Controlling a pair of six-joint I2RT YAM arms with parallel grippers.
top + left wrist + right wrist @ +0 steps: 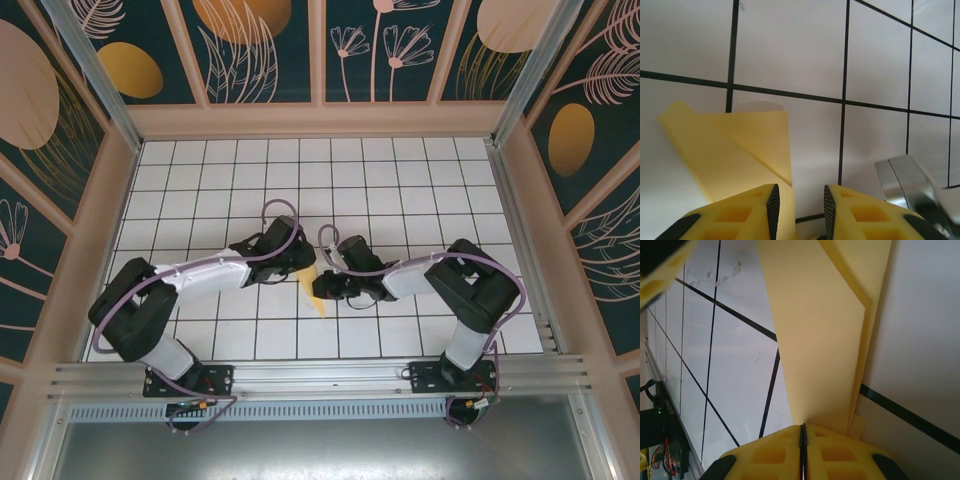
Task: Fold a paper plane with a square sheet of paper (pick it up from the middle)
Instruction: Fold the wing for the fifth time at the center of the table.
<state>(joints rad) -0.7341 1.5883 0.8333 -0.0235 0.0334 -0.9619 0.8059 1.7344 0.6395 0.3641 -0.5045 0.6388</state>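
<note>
Grid table [400,180]: right gripper [802,429] clamps paper sheet [815,340]; left gripper [800,194] ajar at its edge.

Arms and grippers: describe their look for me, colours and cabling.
The left arm and right arm have black joints, white forearm links and looping purple cables. The left gripper and right gripper have yellow fingers with cut-out pockets and black inner pads.

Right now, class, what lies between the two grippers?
The folded yellow paper lies between the left gripper and the right gripper, as the top view shows; the right wrist view shows it pinched.
</note>
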